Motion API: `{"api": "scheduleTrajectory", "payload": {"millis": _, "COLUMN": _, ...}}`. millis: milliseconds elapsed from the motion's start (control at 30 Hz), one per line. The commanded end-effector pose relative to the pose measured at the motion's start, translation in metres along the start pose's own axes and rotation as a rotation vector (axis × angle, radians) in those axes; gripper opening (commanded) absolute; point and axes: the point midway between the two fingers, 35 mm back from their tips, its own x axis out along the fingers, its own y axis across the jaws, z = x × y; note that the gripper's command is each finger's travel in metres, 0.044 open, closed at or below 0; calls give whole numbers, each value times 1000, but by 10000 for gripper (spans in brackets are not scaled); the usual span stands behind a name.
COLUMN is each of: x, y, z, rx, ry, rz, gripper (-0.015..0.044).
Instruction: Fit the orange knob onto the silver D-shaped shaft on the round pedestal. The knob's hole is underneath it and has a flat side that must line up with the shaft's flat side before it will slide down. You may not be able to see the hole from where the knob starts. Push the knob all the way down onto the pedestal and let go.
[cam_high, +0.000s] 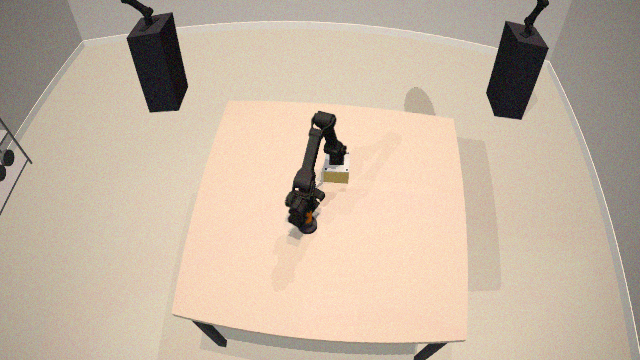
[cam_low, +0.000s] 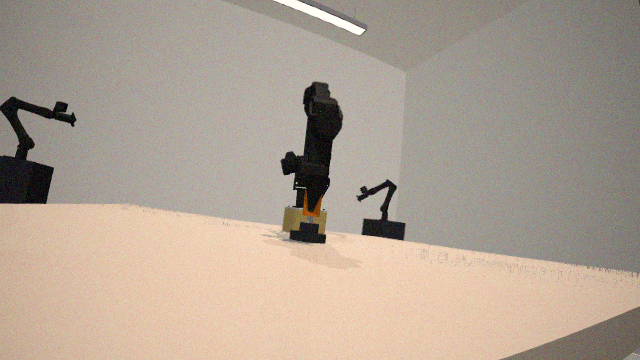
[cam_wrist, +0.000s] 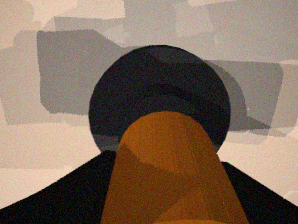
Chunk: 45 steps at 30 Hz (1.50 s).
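Note:
The orange knob (cam_high: 309, 217) (cam_low: 311, 214) (cam_wrist: 165, 175) is upright between the fingers of my gripper (cam_low: 313, 204) (cam_wrist: 166, 166), which is shut on it. The dark round pedestal (cam_high: 308, 228) (cam_low: 307, 237) (cam_wrist: 160, 60) stands on the table below the knob. In the exterior view a little of the silver shaft (cam_low: 310, 219) shows between the knob's lower edge and the pedestal, so the knob is above the pedestal, not down on it. In the wrist view the knob covers the pedestal's near part. The hole and the flat sides are hidden.
The arm's base stands on a gold box (cam_high: 336, 177) (cam_low: 292, 220) with a white top, behind the pedestal. The pale table (cam_high: 390, 260) (cam_low: 200, 300) carries both. Two black stands (cam_high: 157, 70) (cam_high: 516, 75) with other arms are beyond the table.

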Motion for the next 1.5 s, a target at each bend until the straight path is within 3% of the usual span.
{"api": "scheduleTrajectory", "payload": {"millis": 0, "x": 0, "y": 1, "z": 0, "rx": -4, "ry": 1, "rz": 1, "gripper": 0}}
{"api": "scheduleTrajectory", "payload": {"millis": 1467, "x": 2, "y": -1, "z": 0, "rx": -7, "ry": 1, "rz": 1, "gripper": 0}}
